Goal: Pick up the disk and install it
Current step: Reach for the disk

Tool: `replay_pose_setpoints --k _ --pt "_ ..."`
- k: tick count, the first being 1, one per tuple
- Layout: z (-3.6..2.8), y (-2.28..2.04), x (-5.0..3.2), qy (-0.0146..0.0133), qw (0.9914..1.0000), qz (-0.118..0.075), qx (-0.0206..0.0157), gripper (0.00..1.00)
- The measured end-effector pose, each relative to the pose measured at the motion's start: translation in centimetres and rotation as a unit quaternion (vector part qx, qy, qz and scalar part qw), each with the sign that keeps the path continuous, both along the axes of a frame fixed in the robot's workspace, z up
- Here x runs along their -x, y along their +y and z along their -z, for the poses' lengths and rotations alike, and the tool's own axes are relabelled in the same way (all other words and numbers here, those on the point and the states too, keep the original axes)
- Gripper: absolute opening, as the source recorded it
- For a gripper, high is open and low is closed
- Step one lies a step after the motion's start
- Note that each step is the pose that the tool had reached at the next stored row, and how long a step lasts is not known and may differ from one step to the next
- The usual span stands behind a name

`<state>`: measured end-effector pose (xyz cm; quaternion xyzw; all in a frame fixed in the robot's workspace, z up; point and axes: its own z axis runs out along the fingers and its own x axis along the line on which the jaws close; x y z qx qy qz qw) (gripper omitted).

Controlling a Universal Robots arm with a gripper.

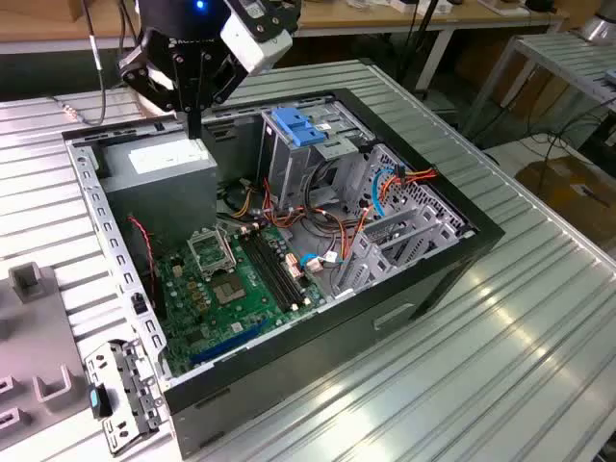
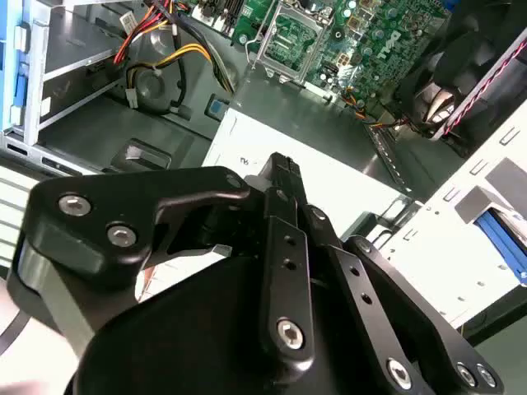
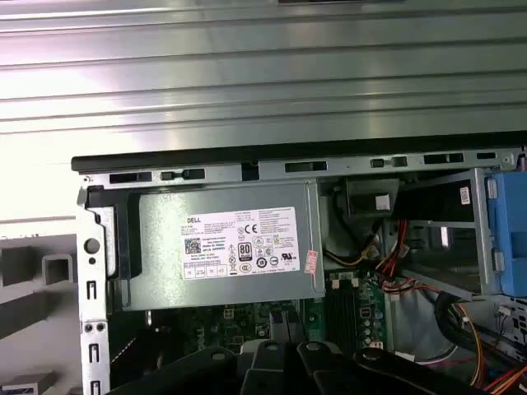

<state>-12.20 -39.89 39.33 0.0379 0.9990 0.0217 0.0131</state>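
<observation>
An open computer case (image 1: 404, 318) lies on the metal table (image 1: 520, 318). Inside it sit a grey power supply (image 3: 222, 247), a green circuit board (image 1: 231, 279), a drive cage (image 1: 289, 168) topped by a blue latch plate (image 1: 296, 127), and loose cables (image 1: 409, 178). The claw (image 2: 284, 169) hangs just above the power supply, pinched narrow and holding nothing. The disk (image 2: 501, 237) lies beyond the case wall in a pale holder, its blue rail showing.

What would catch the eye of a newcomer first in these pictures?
First, the open black computer case on the ribbed metal table, its green motherboard inside. Then the black robot tool above the grey metal power supply box, at the exterior view's left, and the blue ridged plastic piece atop the grey drive cage.
</observation>
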Motion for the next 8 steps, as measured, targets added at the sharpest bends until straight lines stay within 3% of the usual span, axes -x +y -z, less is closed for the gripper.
replay_pose_setpoints --k 8 --pt "0.00 0.00 1.12 0.0000 1.00000 0.000 -0.0002 0.11"
